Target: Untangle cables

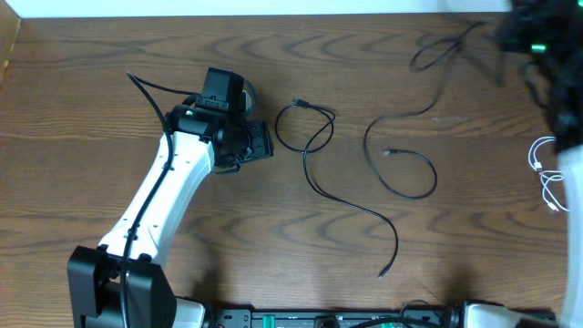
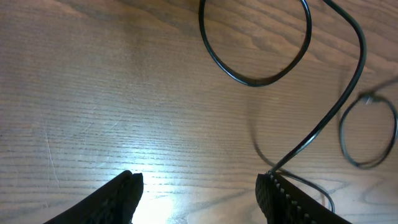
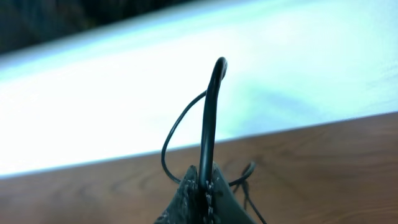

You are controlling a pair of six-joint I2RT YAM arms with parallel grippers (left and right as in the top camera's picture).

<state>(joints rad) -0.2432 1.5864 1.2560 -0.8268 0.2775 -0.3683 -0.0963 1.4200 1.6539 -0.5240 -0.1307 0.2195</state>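
Note:
One black cable (image 1: 314, 164) lies mid-table, a loop at its top and a tail running to the lower right. My left gripper (image 1: 258, 141) sits just left of that loop, open and empty. In the left wrist view the loop (image 2: 249, 79) lies ahead of the open jaws (image 2: 199, 186), and a strand passes the right finger. A second black cable (image 1: 410, 178) loops to the right and rises to the far right corner. There my right gripper (image 1: 526, 35), blurred, is shut on it. In the right wrist view the jaws (image 3: 208, 182) pinch this cable (image 3: 209, 118). A white cable (image 1: 545, 173) lies at the right edge.
The table (image 1: 109, 73) is dark wood with a pale wall strip along its far edge. The white right arm (image 1: 574, 146) hangs over the right edge near the white cable. The left arm's base (image 1: 118, 287) stands at the front left.

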